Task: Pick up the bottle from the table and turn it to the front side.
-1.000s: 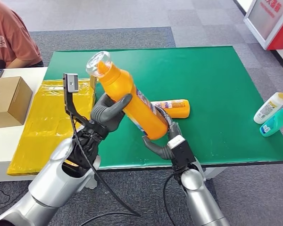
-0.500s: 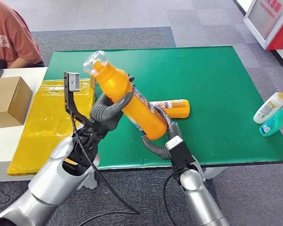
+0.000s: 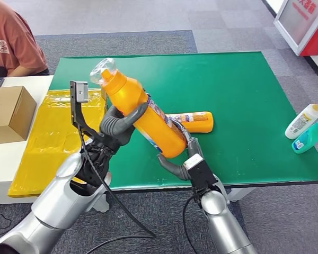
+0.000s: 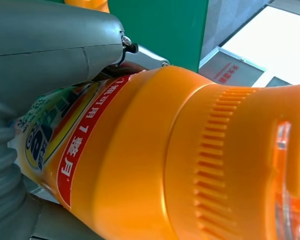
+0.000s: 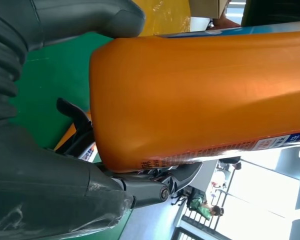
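**Bottle stays tilted between both robot hands**

Bottle (image 3: 149, 116), big and orange, hangs in the air above the near edge of the green worktop (image 3: 245, 100), carried by both arms at once. The left robot hand (image 3: 117, 126) grips it around the upper body just below the shoulder, thumb laid across the orange plastic. The right robot hand (image 3: 180, 159) holds the base end, with fingers (image 3: 187, 138) reaching up around the bottom corner. From the left wrist the red and yellow label (image 4: 71, 145) shows beside the ribbed neck (image 4: 212, 165); from the right wrist the plain orange base (image 5: 148, 100) sits against the palm.

Compared with a second ago, the clear cap (image 3: 99, 71) has shifted further to the robot's left, and the whole body leans at nearly the same angle. The base has moved little, so the bottle seems to be barely pivoting between the two grips. Whether the label is now turning towards the front cannot be told from the head view, where only a strip of print shows along the side. The pick-up looks done and the turning is probably under way, not finished.

A second orange bottle (image 3: 195, 121) lies flat on the worktop behind, untouched. White and teal bottles (image 3: 307, 129) lie near the right edge.
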Available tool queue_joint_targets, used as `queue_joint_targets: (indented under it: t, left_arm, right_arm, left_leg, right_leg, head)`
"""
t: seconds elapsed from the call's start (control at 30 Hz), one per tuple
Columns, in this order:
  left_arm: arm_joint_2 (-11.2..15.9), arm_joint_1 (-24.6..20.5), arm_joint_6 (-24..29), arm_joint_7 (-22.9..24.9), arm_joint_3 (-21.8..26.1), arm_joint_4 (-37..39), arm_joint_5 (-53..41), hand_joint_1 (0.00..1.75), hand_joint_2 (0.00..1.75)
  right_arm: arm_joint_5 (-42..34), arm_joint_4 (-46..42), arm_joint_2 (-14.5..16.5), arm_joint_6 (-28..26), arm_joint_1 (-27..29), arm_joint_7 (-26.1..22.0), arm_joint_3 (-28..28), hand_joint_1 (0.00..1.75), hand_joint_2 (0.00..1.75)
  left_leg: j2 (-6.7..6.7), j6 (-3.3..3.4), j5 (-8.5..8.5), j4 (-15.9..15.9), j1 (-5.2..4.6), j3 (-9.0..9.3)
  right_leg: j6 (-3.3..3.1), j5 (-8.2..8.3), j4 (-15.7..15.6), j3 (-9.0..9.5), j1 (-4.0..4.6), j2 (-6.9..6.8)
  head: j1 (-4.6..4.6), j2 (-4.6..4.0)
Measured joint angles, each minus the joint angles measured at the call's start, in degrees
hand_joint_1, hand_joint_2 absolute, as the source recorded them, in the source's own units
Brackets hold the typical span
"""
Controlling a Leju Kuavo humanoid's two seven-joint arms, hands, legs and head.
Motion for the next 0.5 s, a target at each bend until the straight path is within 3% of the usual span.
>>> queue_joint_targets:
  t: [0.5]
  left_arm:
    - [0.0, 0.0, 0.3, -0.6, 0.0, 0.0, -1.5, 1.75, 1.75]
  right_arm:
    - [0.0, 0.0, 0.0, -0.6, 0.0, 0.0, 0.2, 1.75, 1.75]
  left_leg:
    - [0.00, 0.00, 0.00, 0.0, -0.02, 0.00]
  right_leg:
    - [0.00, 0.00, 0.0, 0.00, 0.00, 0.00]
  head:
    - [0.01, 0.00]
